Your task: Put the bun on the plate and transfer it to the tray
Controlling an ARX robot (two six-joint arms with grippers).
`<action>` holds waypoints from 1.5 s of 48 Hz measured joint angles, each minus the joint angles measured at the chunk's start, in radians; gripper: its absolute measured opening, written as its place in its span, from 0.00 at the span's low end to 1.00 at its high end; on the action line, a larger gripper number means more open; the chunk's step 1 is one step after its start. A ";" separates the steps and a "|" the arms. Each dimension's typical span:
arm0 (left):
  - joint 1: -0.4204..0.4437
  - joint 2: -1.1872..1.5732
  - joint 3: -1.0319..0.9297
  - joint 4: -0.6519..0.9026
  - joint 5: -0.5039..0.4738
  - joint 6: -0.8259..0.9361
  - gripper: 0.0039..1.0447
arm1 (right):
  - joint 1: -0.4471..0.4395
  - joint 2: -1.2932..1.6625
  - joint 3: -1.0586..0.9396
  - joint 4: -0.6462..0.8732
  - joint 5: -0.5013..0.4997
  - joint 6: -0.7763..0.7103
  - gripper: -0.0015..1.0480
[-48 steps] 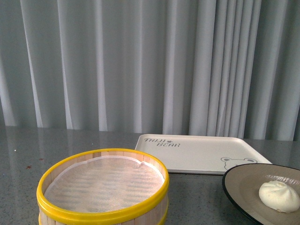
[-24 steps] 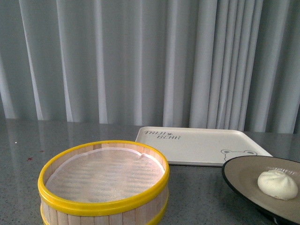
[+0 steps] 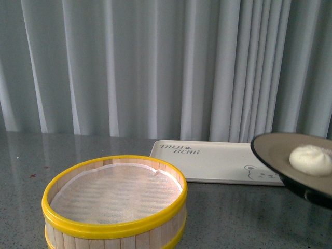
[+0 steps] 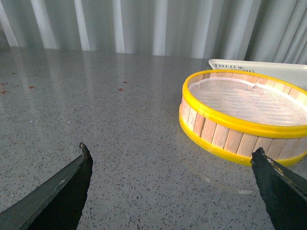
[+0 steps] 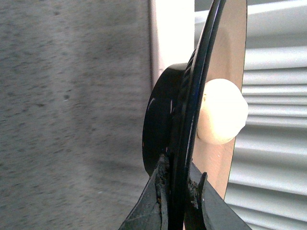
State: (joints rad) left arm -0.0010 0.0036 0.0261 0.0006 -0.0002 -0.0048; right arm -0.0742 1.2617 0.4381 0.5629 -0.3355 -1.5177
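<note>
The white bun (image 3: 311, 159) sits on the beige, black-rimmed plate (image 3: 282, 155), which hangs in the air at the right of the front view, above the table and over the near right part of the cream tray (image 3: 207, 161). In the right wrist view my right gripper (image 5: 178, 179) is shut on the rim of the plate (image 5: 168, 124), with the bun (image 5: 221, 111) on the plate's inner face and the tray (image 5: 170, 33) beyond. In the left wrist view my left gripper (image 4: 170, 165) is open and empty, low over the bare table. Neither arm shows in the front view.
A yellow-rimmed wooden steamer basket (image 3: 114, 202) with a white liner stands at the front left; it also shows in the left wrist view (image 4: 244, 115). The grey speckled table (image 4: 96, 110) runs back to grey curtains (image 3: 129, 67).
The plate with the bun has risen off the table and now hangs higher at the right, over the tray's near corner. The basket and tray have not moved.
</note>
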 joint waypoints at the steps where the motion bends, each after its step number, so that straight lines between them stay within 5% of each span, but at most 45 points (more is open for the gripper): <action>1: 0.000 0.000 0.000 0.000 0.000 0.000 0.94 | 0.000 -0.003 0.019 -0.014 -0.005 -0.002 0.03; 26: 0.000 0.000 0.000 0.000 0.000 0.000 0.94 | -0.072 0.325 0.625 -0.484 -0.115 -0.237 0.03; 72: 0.000 0.000 0.000 0.000 0.000 0.000 0.94 | 0.032 0.851 1.152 -0.592 -0.136 -0.274 0.03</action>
State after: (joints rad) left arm -0.0010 0.0036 0.0261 0.0006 -0.0002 -0.0048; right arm -0.0422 2.1128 1.5902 -0.0296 -0.4713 -1.7916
